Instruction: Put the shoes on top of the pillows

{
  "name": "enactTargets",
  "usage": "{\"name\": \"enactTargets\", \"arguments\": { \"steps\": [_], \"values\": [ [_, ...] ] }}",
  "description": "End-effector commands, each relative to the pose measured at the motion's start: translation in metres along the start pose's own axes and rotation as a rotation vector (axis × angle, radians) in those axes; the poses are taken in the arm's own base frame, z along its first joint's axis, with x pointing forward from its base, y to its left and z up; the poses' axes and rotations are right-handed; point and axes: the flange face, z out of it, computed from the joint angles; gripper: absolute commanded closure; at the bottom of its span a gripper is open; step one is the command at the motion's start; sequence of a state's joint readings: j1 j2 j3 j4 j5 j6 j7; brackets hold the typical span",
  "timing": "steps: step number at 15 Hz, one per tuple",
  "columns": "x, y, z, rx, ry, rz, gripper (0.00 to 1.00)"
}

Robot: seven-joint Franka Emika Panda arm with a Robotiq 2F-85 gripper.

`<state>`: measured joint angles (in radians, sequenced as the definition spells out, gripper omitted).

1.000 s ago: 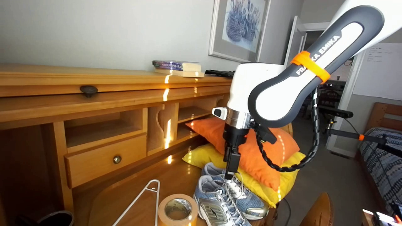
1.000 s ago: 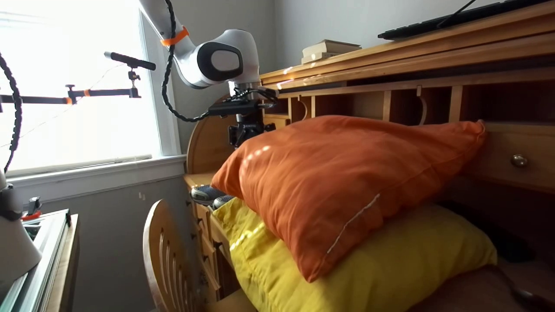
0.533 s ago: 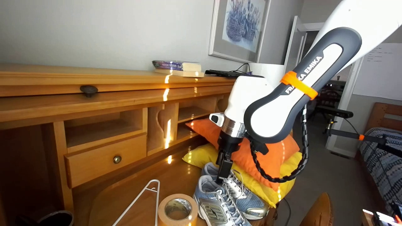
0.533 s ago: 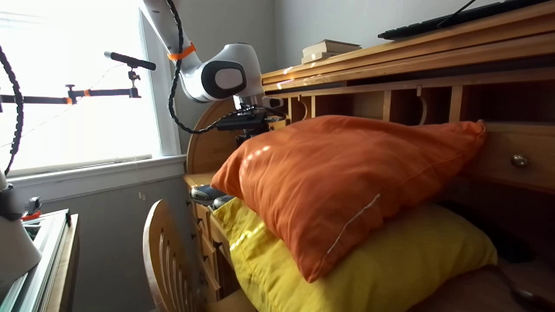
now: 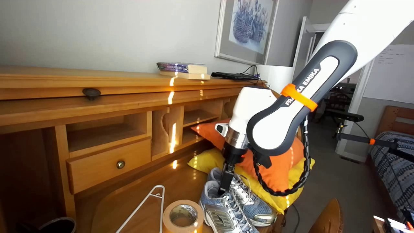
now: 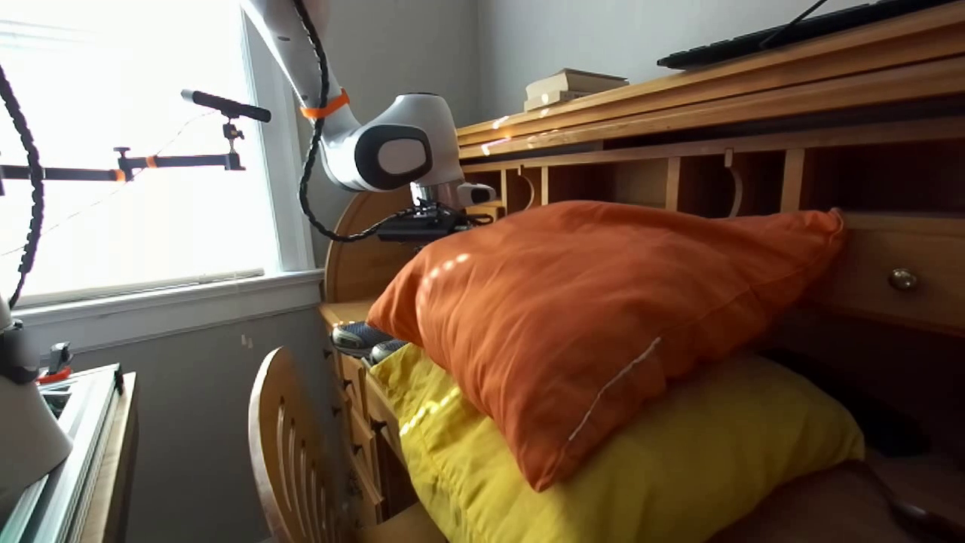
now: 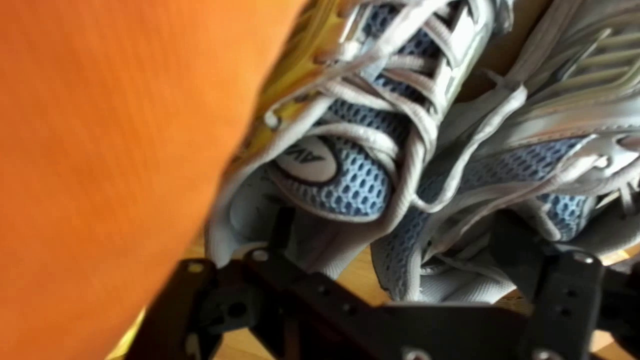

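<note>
The shoes, grey-and-white sneakers with blue mesh, stand side by side on the desk: the near shoe (image 5: 221, 215) and the far shoe (image 5: 257, 207). Both show close up in the wrist view, one on the left (image 7: 360, 187) and one on the right (image 7: 530, 157). The orange pillow (image 6: 603, 302) lies on the yellow pillow (image 6: 641, 475), beside the shoes. My gripper (image 5: 223, 191) is low over the shoe openings. In the wrist view my gripper (image 7: 400, 235) is open, one finger over each shoe's opening, the inner shoe sides between them. Whether the fingers touch the shoes, I cannot tell.
A roll of tape (image 5: 170, 216) and a white hanger (image 5: 162, 200) lie on the desk by the near shoe. The desk's cubbies and drawer (image 5: 106, 165) rise behind. A wooden chair (image 6: 275, 445) stands at the desk's front. Books (image 5: 184, 69) lie on top.
My gripper has come down and over toward the near shoe, from above the shoes to their openings, tilting as it went. The shoes and pillows have not moved.
</note>
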<state>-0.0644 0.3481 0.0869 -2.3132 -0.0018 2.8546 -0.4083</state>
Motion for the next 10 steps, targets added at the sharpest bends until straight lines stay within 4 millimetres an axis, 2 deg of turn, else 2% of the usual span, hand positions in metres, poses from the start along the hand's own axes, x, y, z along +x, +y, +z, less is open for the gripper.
{"name": "enactTargets", "arguments": {
  "steps": [1, 6, 9, 10],
  "values": [
    [0.003, 0.005, 0.006, 0.021, -0.023, 0.09, 0.34],
    [0.013, 0.006, -0.005, 0.052, -0.006, 0.132, 0.73],
    [0.019, 0.003, -0.011, 0.101, 0.001, 0.15, 0.95],
    [0.02, 0.004, -0.014, 0.112, 0.001, 0.154, 0.99]
  ]
}}
